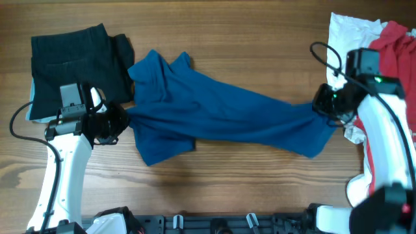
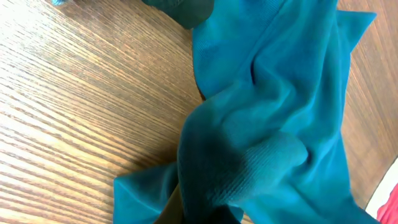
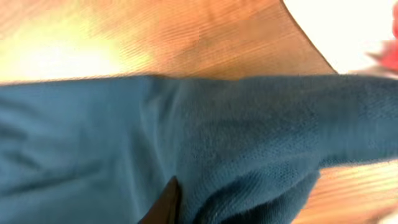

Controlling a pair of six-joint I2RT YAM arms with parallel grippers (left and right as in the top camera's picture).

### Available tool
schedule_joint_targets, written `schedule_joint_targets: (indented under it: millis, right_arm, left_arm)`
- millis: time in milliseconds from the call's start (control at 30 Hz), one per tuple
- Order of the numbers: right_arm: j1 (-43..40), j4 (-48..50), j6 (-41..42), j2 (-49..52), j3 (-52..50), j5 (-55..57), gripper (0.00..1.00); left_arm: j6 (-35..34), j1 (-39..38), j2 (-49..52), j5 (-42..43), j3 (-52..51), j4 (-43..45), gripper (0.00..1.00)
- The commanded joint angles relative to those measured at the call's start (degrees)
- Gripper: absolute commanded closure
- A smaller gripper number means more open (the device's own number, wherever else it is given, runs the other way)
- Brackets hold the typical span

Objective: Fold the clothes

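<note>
A large dark blue shirt (image 1: 214, 110) lies crumpled and drawn out in a long band across the middle of the wooden table (image 1: 227, 188). My left gripper (image 1: 121, 122) is shut on its left edge, where the cloth (image 2: 273, 124) bunches at the jaws. At the shirt's right end, my right gripper (image 1: 323, 104) is closed on the fabric (image 3: 217, 137); one dark finger (image 3: 165, 202) pokes out from under the cloth. The right end looks slightly raised off the table.
A folded black garment (image 1: 71, 65) lies at the back left, touching the shirt's collar side. A white garment (image 1: 348, 32) and a red one (image 1: 396, 55) are heaped at the right edge, just behind my right arm.
</note>
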Motion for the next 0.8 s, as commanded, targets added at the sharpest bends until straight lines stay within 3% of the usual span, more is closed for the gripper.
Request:
schedule_joint_targets:
  millis: [0,100,167,267,500,633,700,767]
  right_arm:
    - [0.17,9.29,1.27,7.89,0.35,0.33,0.76]
    - [0.15,19.32,1.57,13.42,0.35,0.13,0.51]
    - [0.04,20.61,1.62,14.86,0.39,0.2,0.35]
    - [0.07,17.31,2.34,13.84,0.42,1.57,0.31]
    - [-0.31,-1.22,13.97,5.29,0.28,16.61,0.28]
    - [-0.33,-2.47,13.55,3.04,-2.47,16.96,0.27]
    - [-0.31,-0.59,13.46,3.23,-5.14,16.87,0.15]
    - [-0.31,3.8,12.02,3.41,-8.81,16.9,0.13]
  left_arm:
    - [1.29,0.09,0.24,-0.96,-0.07,0.59,0.96]
    - [1.31,0.09,0.24,-0.96,-0.07,0.63,0.96]
    - [1.31,0.09,0.24,-0.96,-0.07,0.59,0.96]
    - [1.31,0.09,0.24,-0.96,-0.07,0.59,0.96]
    - [1.31,0.09,0.24,-0.96,-0.07,0.61,0.96]
    - [1.31,0.09,0.24,-0.98,-0.07,0.63,0.96]
    - [1.31,0.09,0.24,-0.96,-0.07,0.61,0.96]
    - [1.31,0.09,0.24,-0.96,-0.07,0.61,0.96]
